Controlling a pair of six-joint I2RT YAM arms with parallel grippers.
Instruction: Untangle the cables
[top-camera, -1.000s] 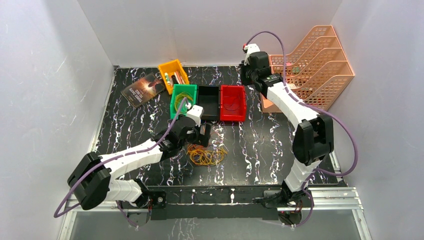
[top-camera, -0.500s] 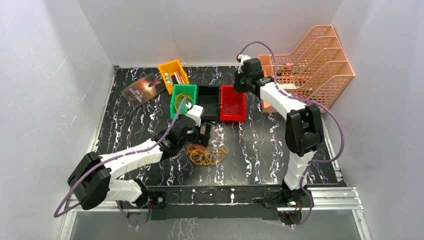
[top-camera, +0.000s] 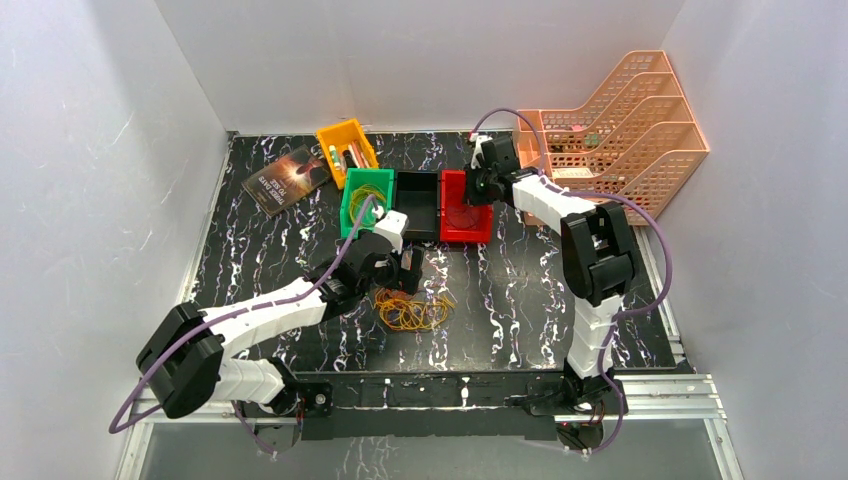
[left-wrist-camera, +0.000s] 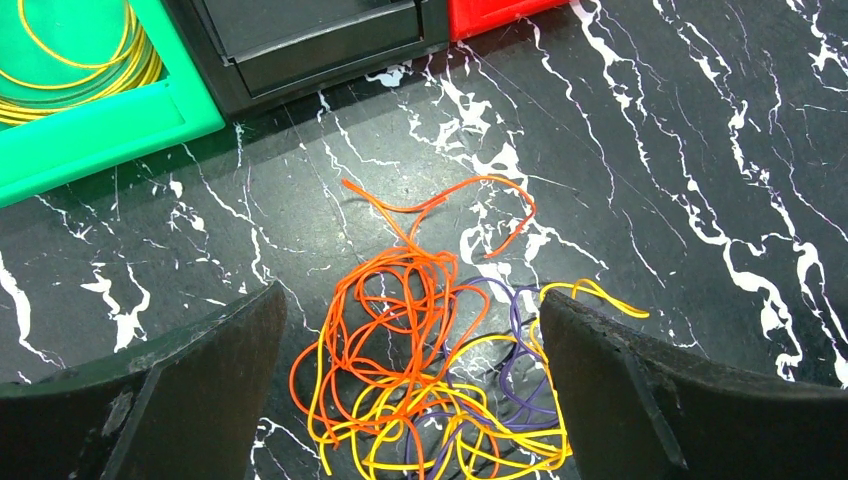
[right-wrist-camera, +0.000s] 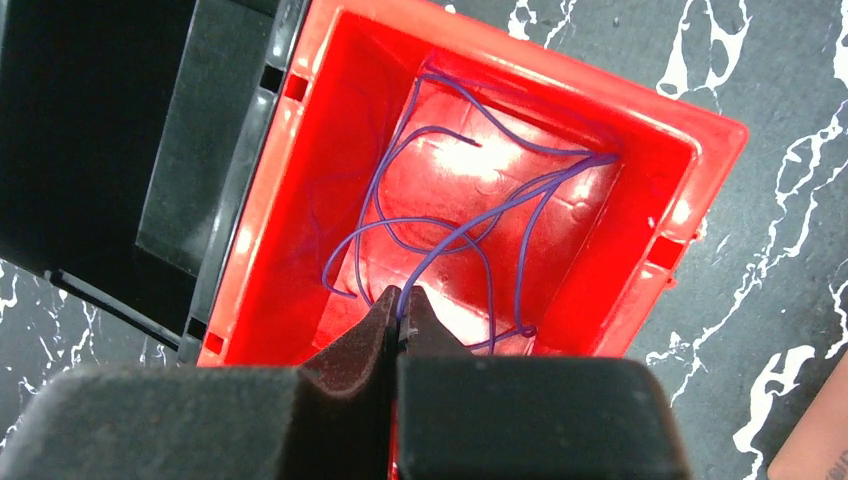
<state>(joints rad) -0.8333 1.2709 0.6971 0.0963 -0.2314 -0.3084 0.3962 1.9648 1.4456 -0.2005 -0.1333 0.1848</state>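
Two arms are in view, and only one has moved. A second ago the right gripper (right-wrist-camera: 398, 300) hung by the peach file rack (top-camera: 640, 140) at 2 o'clock on the table (top-camera: 520, 300). It has since come down and is now over the red bin (right-wrist-camera: 640, 230). Its fingers are pressed together, clamped on a purple cable (right-wrist-camera: 470, 225) whose loops trail down onto the bin floor.

The left gripper (left-wrist-camera: 410, 305) is where it was, with its jaws spread wide above the cables (left-wrist-camera: 420, 400). This tangle of orange, yellow and a few purple strands lies on the table at 6 o'clock from the black bin (left-wrist-camera: 320, 50), just clear of the row of bins. From above, its outline looks the same as a second ago. The left fingertips do not touch the table.

The green bin (left-wrist-camera: 100, 125), at 9 o'clock from the black one, holds coiled yellow loops. The red bin stands at the black bin's 3 o'clock, touching it.
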